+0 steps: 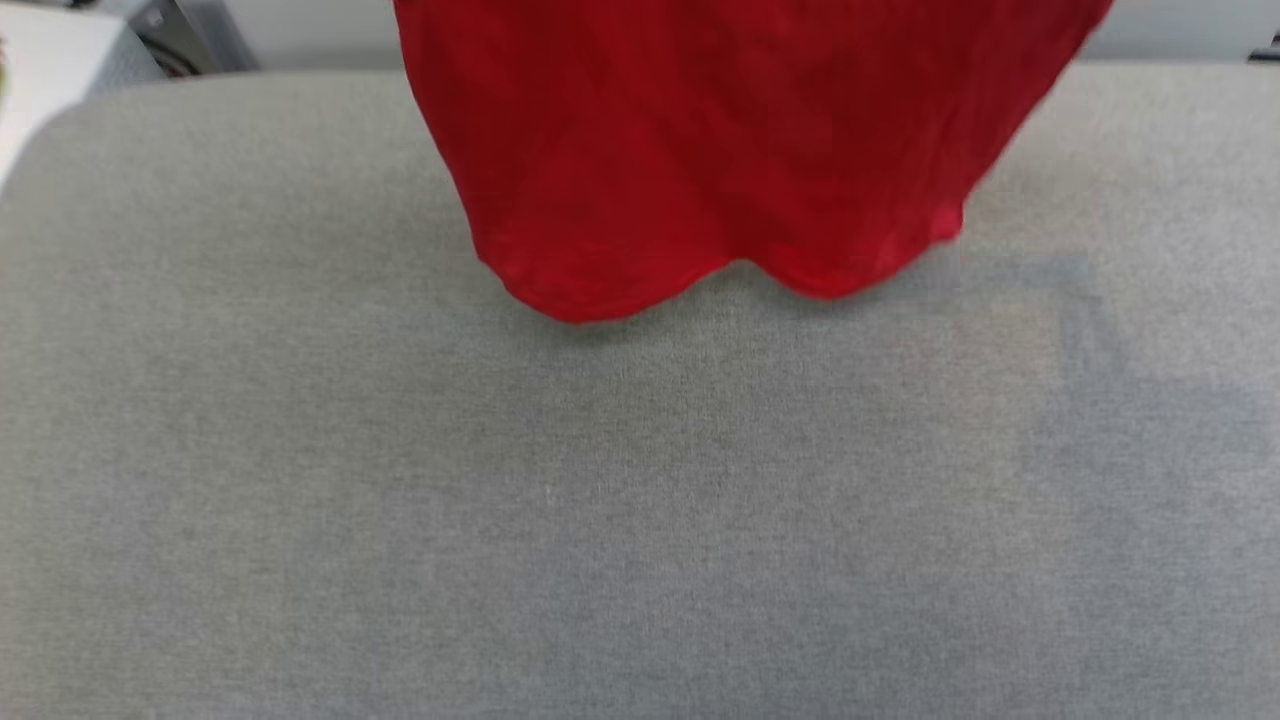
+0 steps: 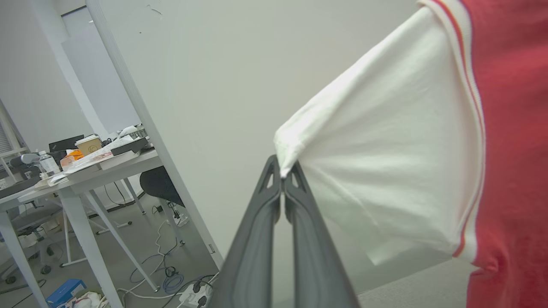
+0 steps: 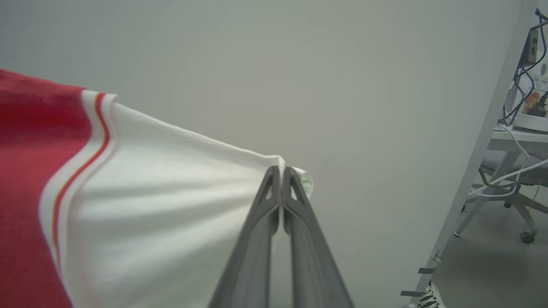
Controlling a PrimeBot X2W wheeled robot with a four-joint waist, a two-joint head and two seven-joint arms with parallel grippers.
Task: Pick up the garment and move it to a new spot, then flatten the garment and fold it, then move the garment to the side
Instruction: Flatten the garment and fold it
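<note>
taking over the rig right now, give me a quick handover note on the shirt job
Left gripper: shut on the tip of one white sleeve.
Right gripper: shut on the tip of the other white sleeve.
Garment: held up, spread between both arms, red body hanging, hem low over the grey surface; whether it touches is unclear.
Done: pickup.
Left: lay it at the new spot, flatten, fold, move aside.

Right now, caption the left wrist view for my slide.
Left gripper shut on the white sleeve of the red jersey T-shirt, sleeve drawn taut; cluttered desk at far left.
</note>
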